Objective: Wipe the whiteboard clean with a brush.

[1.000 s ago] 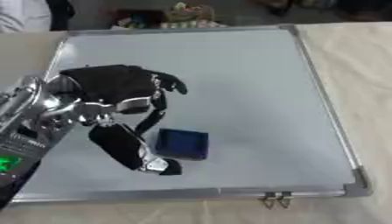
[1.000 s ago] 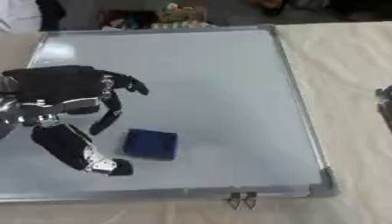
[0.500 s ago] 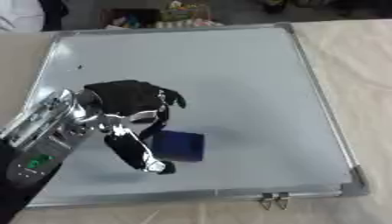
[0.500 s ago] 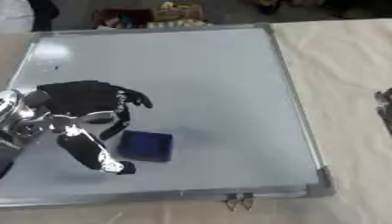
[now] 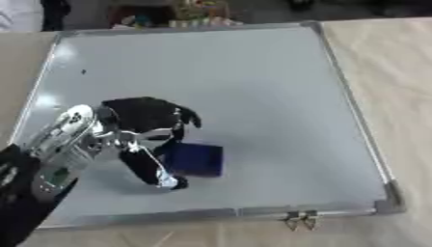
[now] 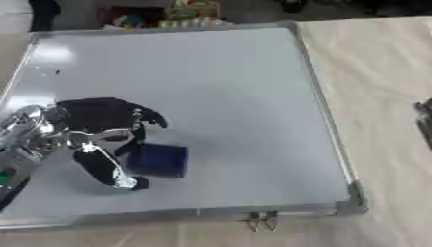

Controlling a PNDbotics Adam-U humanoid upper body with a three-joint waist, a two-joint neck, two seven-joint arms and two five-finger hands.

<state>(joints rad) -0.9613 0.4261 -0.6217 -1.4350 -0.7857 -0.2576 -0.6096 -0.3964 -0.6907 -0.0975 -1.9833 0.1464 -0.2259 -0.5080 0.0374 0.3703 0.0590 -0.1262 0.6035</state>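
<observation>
As it stands: the left robot hand [image 5: 143, 123] is low over the whiteboard's near-left part, arm coming in from the lower left corner
Left robot hand: fingers curled downward, thumb stretched toward the near edge with its tip touching the board; it reaches around the brush but whether it actually grips it, I cannot tell
Brush: a dark blue block [image 5: 195, 159] lying flat on the board, right against the thumb and under the fingertips, on the hand's right side
Whiteboard: big and pale with a metal frame [image 5: 354, 116], mostly bare; one small dark speck [image 5: 83, 72] near the far-left corner
Right robot hand: only a dark sliver [image 6: 425, 116] at the right edge of the right eye view, fingers not readable
Surface: light wood-tone [image 5: 397, 72], showing to the right of the board
</observation>
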